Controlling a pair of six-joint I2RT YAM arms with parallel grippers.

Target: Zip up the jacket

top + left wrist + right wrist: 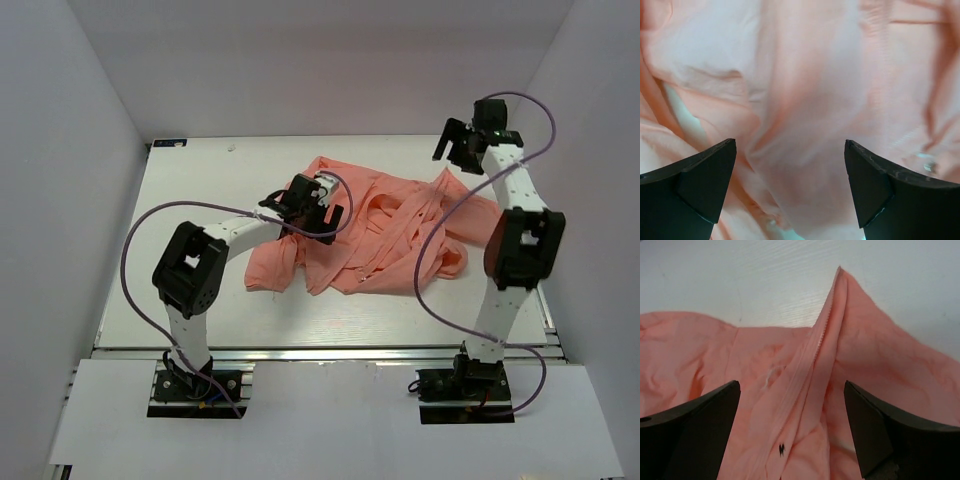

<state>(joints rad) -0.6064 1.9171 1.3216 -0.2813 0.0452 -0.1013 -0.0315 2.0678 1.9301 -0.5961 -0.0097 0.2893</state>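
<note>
white table (180, 300): salmon jacket (370, 240) crumpled, unzipped, zipper tape (815, 350) exposed. left gripper (790, 145) spread wide over fabric; right gripper (791, 385) spread wide above tape, holding nothing. zipping not yet begun.

I see the white table (330, 320) with the salmon-pink jacket (375, 240) lying crumpled on its middle, reaching toward the far right. In my right wrist view, a zipper edge (816, 352) stands up in a ridge above the tabletop.

Jacket (385, 245) crowds the middle; bare table (330, 320) surrounds it.
</note>
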